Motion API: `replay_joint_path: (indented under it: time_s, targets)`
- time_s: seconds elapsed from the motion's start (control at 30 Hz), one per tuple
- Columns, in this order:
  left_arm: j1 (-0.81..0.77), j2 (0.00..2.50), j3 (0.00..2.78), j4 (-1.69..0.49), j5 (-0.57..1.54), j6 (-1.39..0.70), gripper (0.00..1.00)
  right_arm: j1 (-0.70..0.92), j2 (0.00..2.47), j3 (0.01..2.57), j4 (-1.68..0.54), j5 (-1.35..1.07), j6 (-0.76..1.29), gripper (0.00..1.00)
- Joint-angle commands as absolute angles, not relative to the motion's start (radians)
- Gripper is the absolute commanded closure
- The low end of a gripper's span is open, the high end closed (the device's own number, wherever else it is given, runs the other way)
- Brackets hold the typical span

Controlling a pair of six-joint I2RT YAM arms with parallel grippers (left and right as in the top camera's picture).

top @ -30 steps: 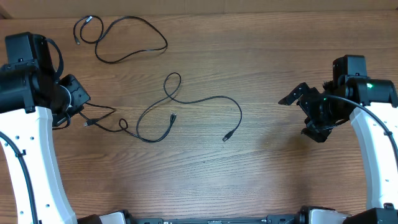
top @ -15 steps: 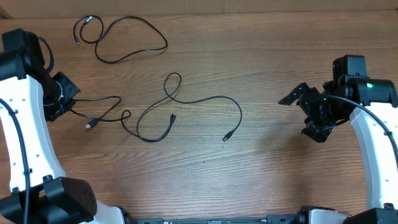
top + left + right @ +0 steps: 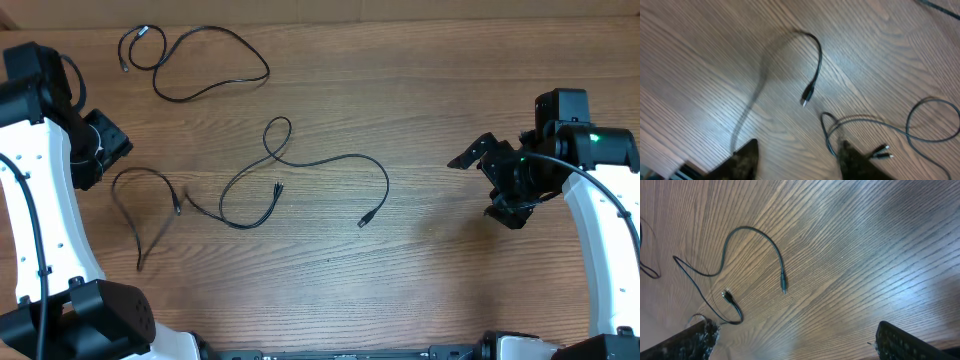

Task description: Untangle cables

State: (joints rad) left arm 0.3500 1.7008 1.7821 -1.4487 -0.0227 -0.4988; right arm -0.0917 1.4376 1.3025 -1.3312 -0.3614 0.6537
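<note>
On the desk (image 3: 450, 290), the left cable (image 3: 114, 190) runs near-to-far (blurred in the wrist view). The middle cable (image 3: 387, 180) and the far cable (image 3: 268, 70) sprawl sideways. The left jaws and right jaws gape, empty.

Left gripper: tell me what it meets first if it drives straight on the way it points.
Likely the left cable's loop, lying ahead between the open fingers of the left gripper; the left cable's plug lies further on. Depth is unclear, so bare table may come first.
</note>
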Motion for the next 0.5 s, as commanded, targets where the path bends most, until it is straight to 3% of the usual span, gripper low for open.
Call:
replay_joint_path:
  time_s: [0.0,0.47]
  targets:
    - [0.358,1.713,1.794,-1.486,0.059,-0.5,0.24,-0.097,1.439,1.308,-1.329,-0.356,0.646,0.0]
    - [0.315,1.713,1.579,-1.531,0.017,-0.338,0.23,-0.097,1.439,1.308,-1.329,-0.356,0.646,0.0]
